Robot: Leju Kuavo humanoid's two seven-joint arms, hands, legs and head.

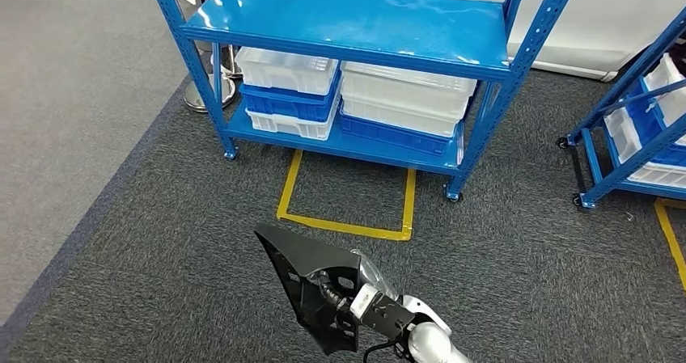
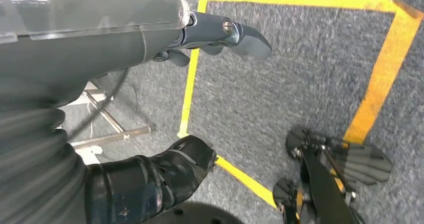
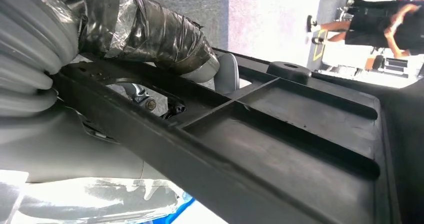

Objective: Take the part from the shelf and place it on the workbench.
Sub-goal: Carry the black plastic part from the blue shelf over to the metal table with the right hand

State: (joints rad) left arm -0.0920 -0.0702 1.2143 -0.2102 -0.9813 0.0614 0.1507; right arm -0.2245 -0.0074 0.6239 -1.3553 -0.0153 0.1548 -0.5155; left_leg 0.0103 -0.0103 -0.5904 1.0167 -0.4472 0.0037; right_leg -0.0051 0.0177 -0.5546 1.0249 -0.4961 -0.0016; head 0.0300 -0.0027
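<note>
The right hand (image 1: 356, 302) holds the part (image 1: 311, 286), a black moulded plastic panel of roughly triangular outline, low in the head view and above the grey carpet (image 1: 162, 258). In the right wrist view the thumb (image 3: 150, 32), wrapped in dark tape, presses over a raised rib of the part (image 3: 300, 134), whose inner face shows crossing ribs and a round boss; the fingers sit behind the panel and are mostly hidden. The part is clear of the shelf (image 1: 356, 23) and hangs in the air in front of it (no worktop is seen in these views). The shelf is a blue steel rack on castors; its upper deck is bare, and its lower deck carries stacked white and blue bins (image 1: 404, 104). A rectangle of yellow floor tape (image 1: 344, 221) lies on the carpet just before the rack, between it and the held part. A second blue rack (image 1: 631, 128) with similar bins stands at the right edge. The left hand (image 2: 165, 109) hangs over the carpet near a corner of the yellow tape (image 2: 385, 64); it holds nothing, with the taped thumb (image 2: 170, 169) well apart from the fingers (image 2: 235, 34). A person (image 3: 385, 27) stands far off in the right wrist view.
</note>
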